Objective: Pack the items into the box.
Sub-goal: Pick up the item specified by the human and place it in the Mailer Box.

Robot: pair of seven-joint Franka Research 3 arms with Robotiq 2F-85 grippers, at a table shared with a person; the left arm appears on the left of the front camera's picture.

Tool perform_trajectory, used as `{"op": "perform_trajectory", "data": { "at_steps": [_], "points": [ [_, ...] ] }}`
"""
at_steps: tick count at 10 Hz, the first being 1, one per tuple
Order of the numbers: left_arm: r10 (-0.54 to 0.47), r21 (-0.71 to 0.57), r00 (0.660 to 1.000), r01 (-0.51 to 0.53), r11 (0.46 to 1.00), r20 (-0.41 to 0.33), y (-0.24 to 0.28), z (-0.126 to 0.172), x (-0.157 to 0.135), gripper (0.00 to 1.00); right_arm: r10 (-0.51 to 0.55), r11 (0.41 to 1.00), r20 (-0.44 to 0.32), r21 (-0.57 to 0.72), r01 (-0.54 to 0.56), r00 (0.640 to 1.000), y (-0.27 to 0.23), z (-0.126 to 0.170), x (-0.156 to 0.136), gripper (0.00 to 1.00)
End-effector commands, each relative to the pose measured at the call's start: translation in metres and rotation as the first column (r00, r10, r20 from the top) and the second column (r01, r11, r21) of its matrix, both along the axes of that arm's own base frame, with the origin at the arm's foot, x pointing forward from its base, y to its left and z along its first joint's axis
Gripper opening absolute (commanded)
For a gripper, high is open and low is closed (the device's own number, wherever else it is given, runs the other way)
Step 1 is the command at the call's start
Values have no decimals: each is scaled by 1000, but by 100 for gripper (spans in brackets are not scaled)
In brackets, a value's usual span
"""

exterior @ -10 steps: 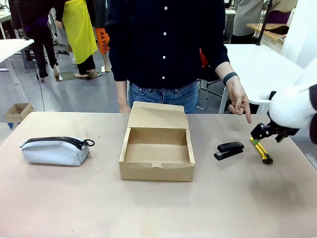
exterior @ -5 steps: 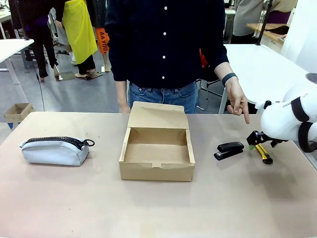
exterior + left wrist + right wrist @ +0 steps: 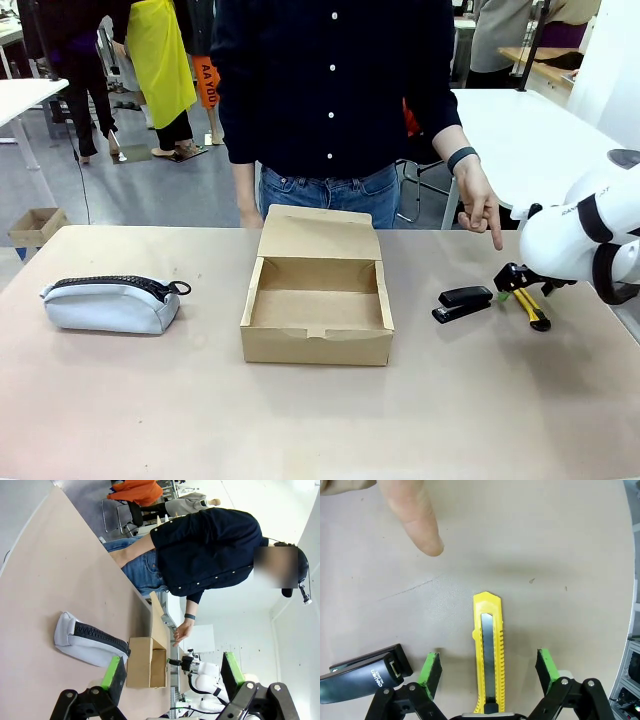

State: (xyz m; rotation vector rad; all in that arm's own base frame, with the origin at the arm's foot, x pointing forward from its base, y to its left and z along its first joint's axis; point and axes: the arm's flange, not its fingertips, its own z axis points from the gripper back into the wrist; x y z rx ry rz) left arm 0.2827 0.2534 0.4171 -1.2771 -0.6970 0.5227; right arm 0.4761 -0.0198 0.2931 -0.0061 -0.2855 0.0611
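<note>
The right arm comes in from the counter's (image 3: 150, 400) right edge, its white wrist bent down so that the right tool (image 3: 510, 281) hangs low over one end of the knife (image 3: 531, 309). In the wrist view this tool (image 3: 488, 660) stands wide open, one green pad on each side of the yellow knife (image 3: 488, 630) (apparently not touching it, though the view is tight). It grips nothing.

The stapler (image 3: 465, 300) lies flat just beside the knife, between it and the box (image 3: 317, 346), which sits open mid-counter with its lid flap up.

The person's hand (image 3: 482, 210) points one finger (image 3: 417, 515) down at the counter near the knife.

The left tool (image 3: 172, 672) is raised, open and holding nothing.
</note>
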Motion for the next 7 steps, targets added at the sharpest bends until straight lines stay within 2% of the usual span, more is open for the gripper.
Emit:
{"op": "perform_trajectory", "data": {
  "at_steps": [1,2,3,4,5,6,7],
  "points": [
    [3,-5,1000,-3,1000,31,0,2,0,100,-5,1000,11,8,5,1000,-2,0,3,100],
    [3,-5,1000,-3,1000,31,0,2,0,100,-9,1000,-11,-5,9,1000,-2,1,3,42],
    [3,-5,1000,-3,1000,31,0,2,0,100,0,1000,-17,0,0,1000,-1,1,3,41],
    [3,-5,1000,-3,1000,31,0,2,0,100,1,1000,-22,-2,-1,1000,-1,0,3,0],
    [3,-5,1000,-3,1000,31,0,2,0,100,-2,1000,-28,0,2,1000,-2,0,4,37],
    [3,-5,1000,-3,1000,31,0,2,0,100,-5,1000,-30,0,5,1000,-1,0,4,0],
    [3,-5,1000,-3,1000,31,0,2,0,100,-3,1000,-43,-11,2,999,-2,-2,4,0]
  ]
}}
